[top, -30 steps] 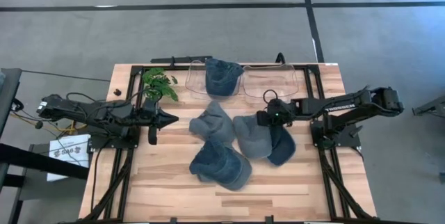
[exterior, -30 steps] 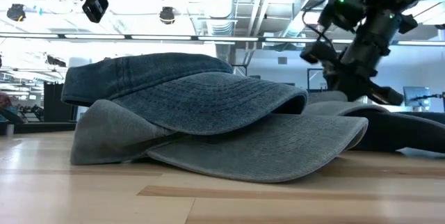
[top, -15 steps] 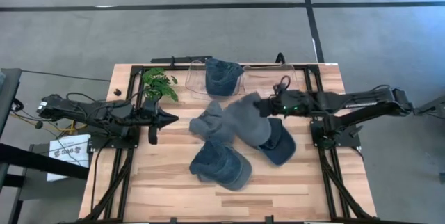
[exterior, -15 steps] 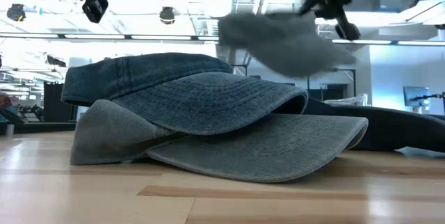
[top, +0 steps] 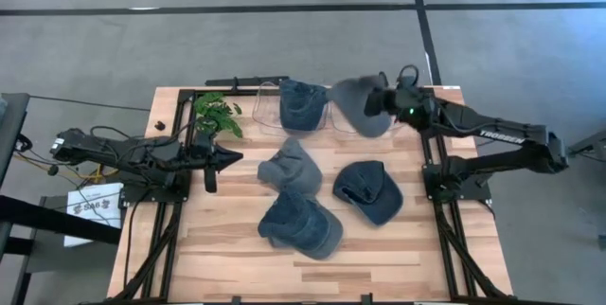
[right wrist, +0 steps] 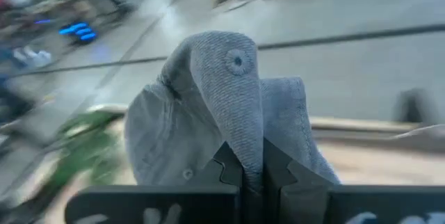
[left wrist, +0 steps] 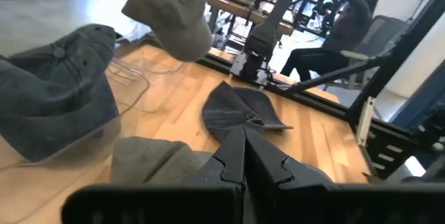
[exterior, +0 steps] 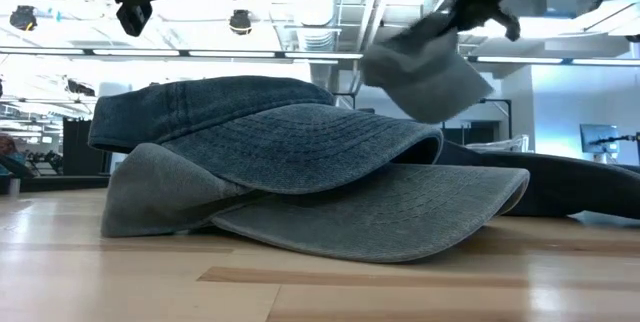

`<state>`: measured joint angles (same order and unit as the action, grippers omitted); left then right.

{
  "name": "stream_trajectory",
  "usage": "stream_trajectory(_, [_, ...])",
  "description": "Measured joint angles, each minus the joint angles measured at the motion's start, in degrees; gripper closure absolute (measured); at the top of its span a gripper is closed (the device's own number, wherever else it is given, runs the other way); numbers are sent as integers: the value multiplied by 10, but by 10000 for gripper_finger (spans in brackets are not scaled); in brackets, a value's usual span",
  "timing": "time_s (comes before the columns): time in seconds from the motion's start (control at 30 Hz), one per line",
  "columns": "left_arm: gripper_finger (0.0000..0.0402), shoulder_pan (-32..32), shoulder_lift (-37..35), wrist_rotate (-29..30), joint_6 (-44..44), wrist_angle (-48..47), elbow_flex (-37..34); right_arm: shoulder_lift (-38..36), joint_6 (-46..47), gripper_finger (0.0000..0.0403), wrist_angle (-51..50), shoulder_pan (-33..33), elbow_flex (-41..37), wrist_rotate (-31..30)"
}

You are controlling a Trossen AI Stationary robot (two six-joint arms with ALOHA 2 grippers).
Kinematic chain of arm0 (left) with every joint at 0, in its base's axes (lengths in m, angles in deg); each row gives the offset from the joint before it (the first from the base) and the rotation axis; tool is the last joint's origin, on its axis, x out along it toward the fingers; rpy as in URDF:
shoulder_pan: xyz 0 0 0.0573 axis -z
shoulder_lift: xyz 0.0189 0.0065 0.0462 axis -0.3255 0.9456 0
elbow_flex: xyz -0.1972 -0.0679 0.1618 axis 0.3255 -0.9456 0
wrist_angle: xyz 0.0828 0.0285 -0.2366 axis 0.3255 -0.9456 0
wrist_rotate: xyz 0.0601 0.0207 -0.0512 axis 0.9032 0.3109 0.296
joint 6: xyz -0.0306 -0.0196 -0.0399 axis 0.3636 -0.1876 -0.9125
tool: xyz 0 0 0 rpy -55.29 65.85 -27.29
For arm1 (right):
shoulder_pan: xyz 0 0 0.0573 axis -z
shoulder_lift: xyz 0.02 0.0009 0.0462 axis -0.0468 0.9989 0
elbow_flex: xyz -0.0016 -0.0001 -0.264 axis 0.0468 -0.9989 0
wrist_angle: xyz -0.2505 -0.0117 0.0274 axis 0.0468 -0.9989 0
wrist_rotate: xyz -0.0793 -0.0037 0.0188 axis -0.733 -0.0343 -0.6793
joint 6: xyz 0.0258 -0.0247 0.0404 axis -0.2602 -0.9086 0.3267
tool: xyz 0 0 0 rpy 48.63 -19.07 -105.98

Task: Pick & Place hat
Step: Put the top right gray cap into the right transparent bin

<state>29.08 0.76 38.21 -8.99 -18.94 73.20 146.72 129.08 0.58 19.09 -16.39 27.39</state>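
Note:
My right gripper (top: 377, 102) is shut on a light grey cap (top: 355, 106) and carries it in the air above the right clear bin (top: 398, 120) at the table's far edge. In the low view the cap (exterior: 425, 67) hangs high under the gripper. A dark blue cap (top: 303, 104) sits in the left clear bin. Three more caps lie on the wood: a grey one (top: 289, 166), a blue one (top: 301, 226) and a dark one (top: 369, 191). My left gripper (top: 235, 160) waits shut at the table's left, near the grey cap. My right gripper pinches a fold of the grey cap's crown (right wrist: 245, 137) between its two fingers, just below a stitched eyelet (right wrist: 236, 60). The cap is lifted clear of the table and bulges out past the fingers; its brim cannot be made out in the wrist view.
A green plant sprig (top: 218, 114) lies at the far left of the table. Black frame rails run along both sides (top: 445, 220). Bare wood shows along the near edge (top: 398, 258). A seated person (left wrist: 341, 33) shows beyond the table in the left wrist view.
My right gripper has lifted the grey cap off the dark cap in the table's right middle and swung it up toward the far edge, over the right clear bin. The dark cap stayed where it lay and now shows whole.

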Motion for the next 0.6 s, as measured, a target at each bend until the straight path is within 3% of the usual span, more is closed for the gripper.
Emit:
stream_trajectory(0.23, [401,0,0,22,7,0,0,-17,-57,402,33,132,-39,31])
stream_trajectory(0.47, [402,0,0,24,10,0,0,-16,-62,402,315,215,-195,166])
stream_trajectory(0.6, [402,0,0,24,13,0,0,-16,-68,402,378,237,-262,215])
